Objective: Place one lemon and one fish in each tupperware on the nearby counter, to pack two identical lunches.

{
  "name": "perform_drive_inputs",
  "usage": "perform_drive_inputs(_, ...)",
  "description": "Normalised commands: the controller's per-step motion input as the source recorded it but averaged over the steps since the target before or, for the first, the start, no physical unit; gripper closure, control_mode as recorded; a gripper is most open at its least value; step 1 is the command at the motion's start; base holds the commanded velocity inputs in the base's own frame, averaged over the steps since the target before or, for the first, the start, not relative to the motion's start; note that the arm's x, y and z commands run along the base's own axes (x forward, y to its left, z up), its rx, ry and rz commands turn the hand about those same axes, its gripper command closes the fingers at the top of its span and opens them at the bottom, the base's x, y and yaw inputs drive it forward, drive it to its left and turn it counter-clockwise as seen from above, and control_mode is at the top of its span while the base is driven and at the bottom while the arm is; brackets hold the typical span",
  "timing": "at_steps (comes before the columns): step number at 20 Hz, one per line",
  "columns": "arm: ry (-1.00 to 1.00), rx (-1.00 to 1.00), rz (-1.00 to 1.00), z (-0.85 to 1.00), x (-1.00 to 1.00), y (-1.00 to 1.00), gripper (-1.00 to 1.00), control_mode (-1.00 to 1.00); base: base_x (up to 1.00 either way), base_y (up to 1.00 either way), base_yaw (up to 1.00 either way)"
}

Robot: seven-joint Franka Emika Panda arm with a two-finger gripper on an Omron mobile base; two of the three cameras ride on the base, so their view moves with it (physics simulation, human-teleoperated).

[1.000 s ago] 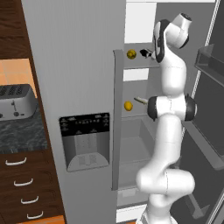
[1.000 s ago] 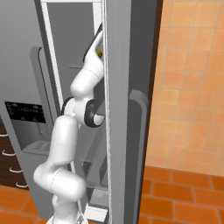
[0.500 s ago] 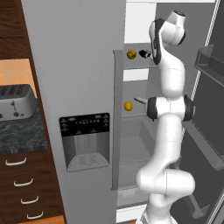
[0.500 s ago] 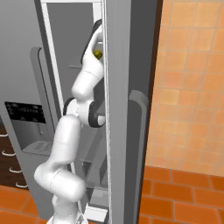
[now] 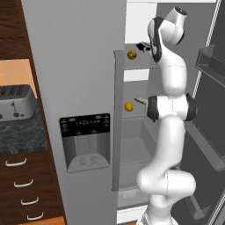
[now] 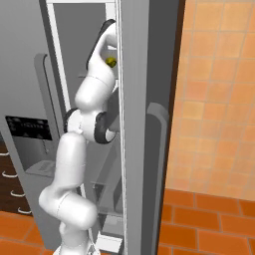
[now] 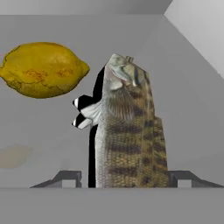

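Your arm is stretched high into the open fridge, because the food sits on its shelves: your end effector (image 7: 124,179) has its two fingertips on either side of the fish (image 7: 127,131), open around its body near the tail, so I judge the fish is merely straddled rather than grasped. Just beside the fish lies a lemon (image 7: 43,69) on the same upper shelf (image 7: 39,131), apart from it; a second lemon (image 5: 128,106) rests on the shelf below. The counter (image 5: 22,134) with the toaster (image 5: 15,102) is well off to your left, past the fridge door (image 5: 79,88). You cannot see the tupperware from here, the second fish is hard to make out, and the fish's tail end is cut off.
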Motion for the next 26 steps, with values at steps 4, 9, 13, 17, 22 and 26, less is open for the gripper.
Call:
perform_drive_inputs(4, -0.66, -0.15, -0.11, -0.83, 0.00, 0.42, 1.00, -1.00, 0.00, 0.00, 0.00)
perform_drive_inputs(9, -0.64, -0.20, -0.10, -0.87, -0.20, 0.31, 1.00, -1.00, 0.00, 0.00, 0.00)
perform_drive_inputs(13, -0.26, 0.01, -0.08, 0.44, -1.00, 0.02, 1.00, -1.00, 0.00, 0.00, 0.00)
perform_drive_inputs(17, 0.02, 0.08, -0.06, 0.78, -1.00, 0.02, 1.00, -1.00, 0.00, 0.00, 0.00)
perform_drive_inputs(22, 0.25, 0.12, -0.05, 0.63, -1.00, 0.10, 1.00, -1.00, 0.00, 0.00, 0.00)
perform_drive_inputs(26, 0.27, 0.09, -0.01, -0.12, -1.00, 0.44, 1.00, -1.00, 0.00, 0.00, 0.00)
